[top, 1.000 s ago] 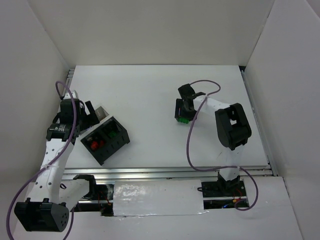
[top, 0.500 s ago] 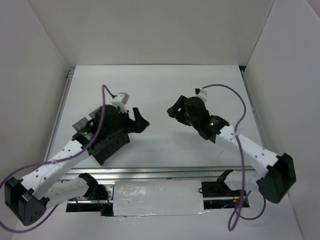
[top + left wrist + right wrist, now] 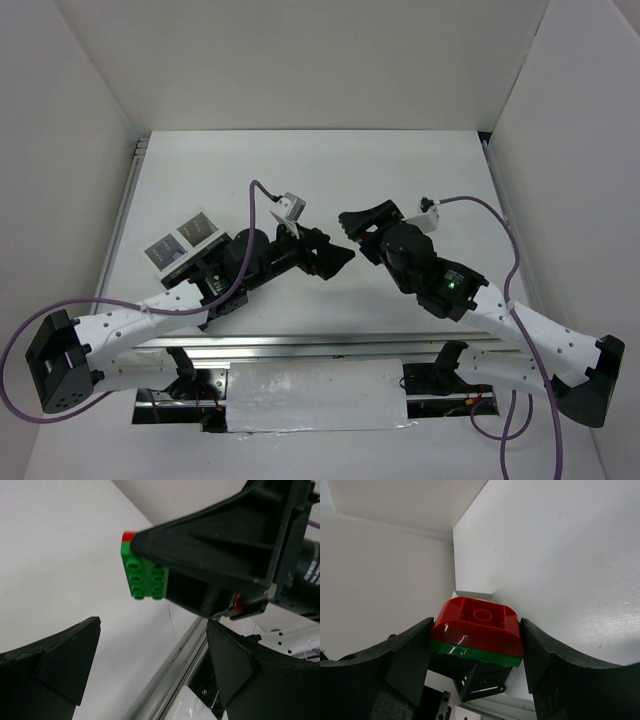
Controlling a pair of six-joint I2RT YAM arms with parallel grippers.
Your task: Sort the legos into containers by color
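Holding a stacked red-and-green brick clamped between its fingers over the middle of the table, the right gripper faces the left gripper, whose fingers stand spread and empty. Should the left close off-centre, the brick may twist free and fall, well apart from the black box at left.

red-and-green lego: plastic, was seen glossy and smooth | right pincer: black plastic, was noted matt, faintly grained | table: white, matt, smooth | rail: brushed metal was recorded
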